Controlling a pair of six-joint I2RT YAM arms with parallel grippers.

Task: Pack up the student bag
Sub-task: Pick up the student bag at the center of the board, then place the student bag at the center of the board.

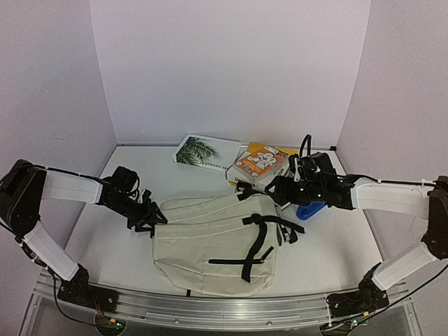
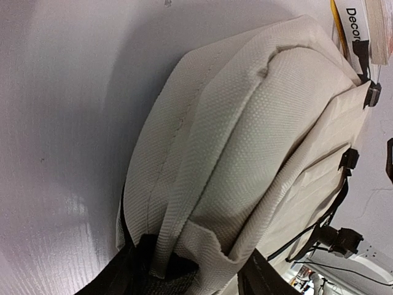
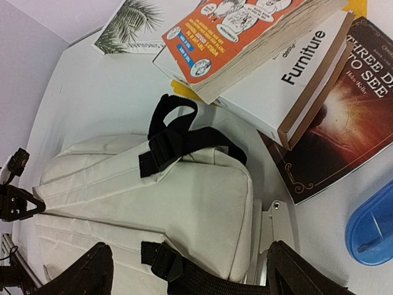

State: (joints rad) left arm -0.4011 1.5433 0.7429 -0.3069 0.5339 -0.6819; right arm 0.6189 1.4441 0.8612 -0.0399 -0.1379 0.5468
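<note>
The student bag [image 1: 210,241], a cream backpack with black straps, lies flat in the middle of the table. My left gripper [image 1: 148,217] is at its left end. In the left wrist view the bag [image 2: 245,135] fills the frame, and the gripper [image 2: 196,276] is closing on a bunched fold of its cream fabric. My right gripper [image 1: 278,189] is at the bag's far right corner. In the right wrist view it [image 3: 196,279] is open, its fingers wide apart on either side of that corner [image 3: 202,203] and a black strap.
Behind the bag lies a stack of books: an orange paperback [image 1: 260,164] [image 3: 239,31], a white "Furniture" book [image 3: 301,67] and a dark book [image 3: 344,129]. A palm-leaf book [image 1: 206,152] lies further left. A blue object [image 1: 310,209] [image 3: 371,227] sits under the right arm.
</note>
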